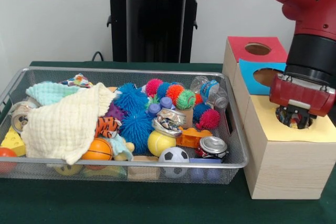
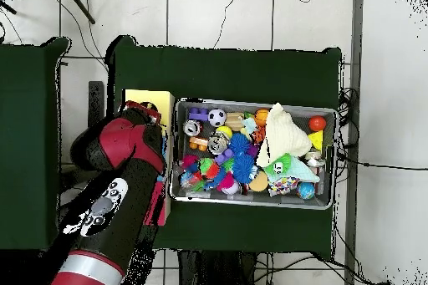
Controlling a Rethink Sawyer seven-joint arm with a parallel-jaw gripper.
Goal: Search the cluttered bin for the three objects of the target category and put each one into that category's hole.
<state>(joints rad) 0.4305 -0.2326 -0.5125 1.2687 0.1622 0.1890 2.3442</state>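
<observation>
Now | mesh bin (image 1: 237, 162): balls, cans, cloths heaped | jaws (image 1: 295, 120) over yellow-topped box (image 1: 286, 156) hole, grip state unreadable

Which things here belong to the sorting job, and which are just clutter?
Job: wire bin; yellow-topped box; gripper at its hole; red box; blue box.
Probably clutter (target kind not shown): pale cloth; crushed can; tiger toy.

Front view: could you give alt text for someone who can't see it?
A red robot arm's gripper hangs over the hole in a yellow-topped wooden box, beside a wire bin heaped with toy balls, crushed cans and a cream cloth.
</observation>
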